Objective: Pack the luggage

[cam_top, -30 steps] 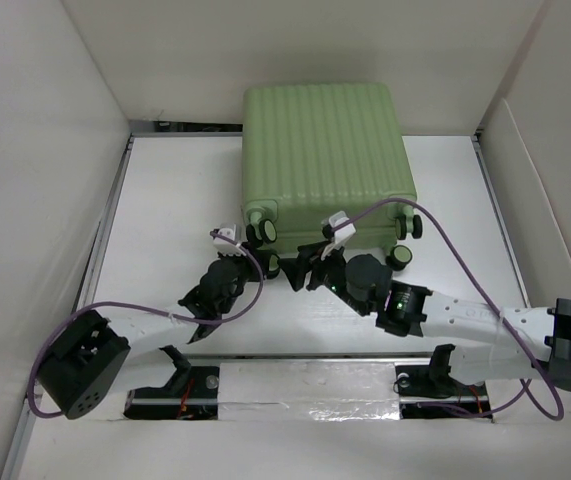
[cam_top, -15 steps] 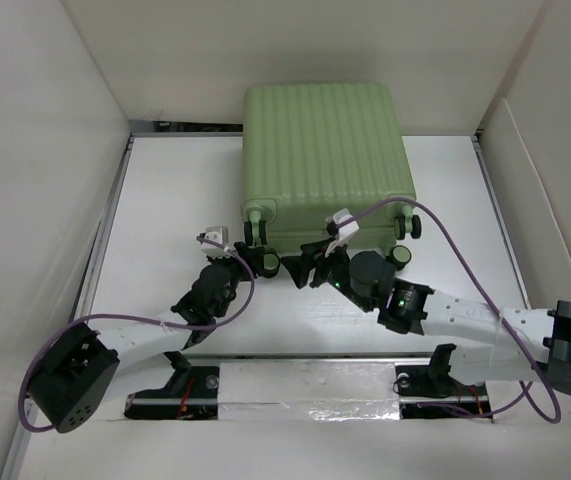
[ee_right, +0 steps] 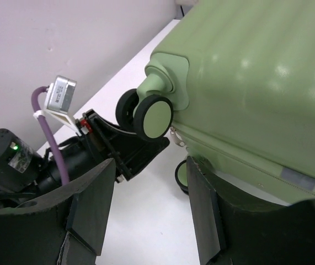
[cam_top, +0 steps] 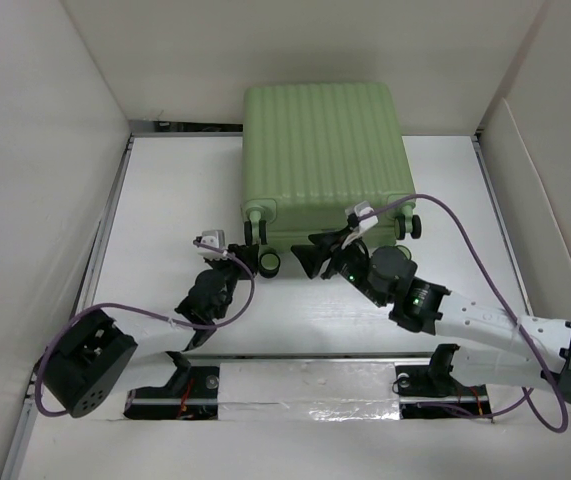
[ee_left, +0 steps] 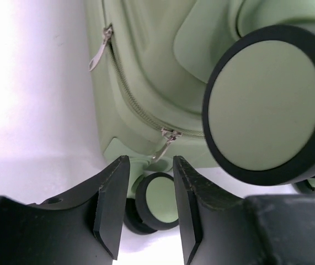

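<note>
The luggage [cam_top: 325, 160], a light green ribbed suitcase, lies flat and closed at the back of the table, wheels toward me. My left gripper [cam_top: 250, 262] sits at its near left corner. In the left wrist view the left gripper [ee_left: 149, 210] is open, with a small black-and-green wheel [ee_left: 158, 201] showing between the fingers [ee_left: 113, 204], untouched. A zipper pull [ee_left: 165, 144] hangs just above. My right gripper [cam_top: 315, 255] is open over bare table beside the near edge. In the right wrist view its right finger [ee_right: 204, 215] is clear of the shell's lower edge.
White walls close in the table [cam_top: 165, 200] on the left, back and right. A purple cable [cam_top: 455, 250] loops from the right arm past the suitcase's near right corner. A large upper wheel [ee_left: 267, 105] hangs close over the left gripper.
The left gripper has drawn back slightly to the left at the corner wheel. The right arm has swung to the right, closer to the suitcase's near edge. The suitcase has not moved.
</note>
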